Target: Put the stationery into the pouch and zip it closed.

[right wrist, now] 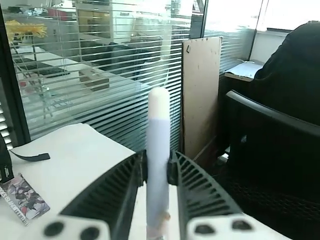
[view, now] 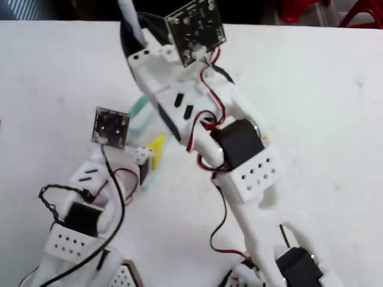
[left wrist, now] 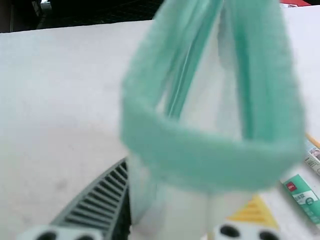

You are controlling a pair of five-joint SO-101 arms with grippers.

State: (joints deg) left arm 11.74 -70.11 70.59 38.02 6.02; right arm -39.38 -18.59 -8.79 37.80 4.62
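Observation:
My right gripper [right wrist: 158,167] is shut on a white and pale-lilac pen [right wrist: 158,130] that stands upright between its fingers. In the high view the pen [view: 129,17] sticks out past the table's far edge, raised above the pouch. The clear pouch with a green zip rim [left wrist: 210,150] hangs open-mouthed close in front of the left wrist camera. My left gripper [left wrist: 170,220] is shut on the pouch's clear wall. From above, the pouch [view: 140,116] lies between the two arms, mostly hidden under the right arm.
A green-labelled stationery item [left wrist: 301,194] and an orange pencil tip [left wrist: 313,140] lie on the white table [view: 311,95] beside the pouch. A yellow piece [view: 157,148] shows by the left gripper. A small printed card [right wrist: 22,196] and a black strap [right wrist: 31,156] lie farther off.

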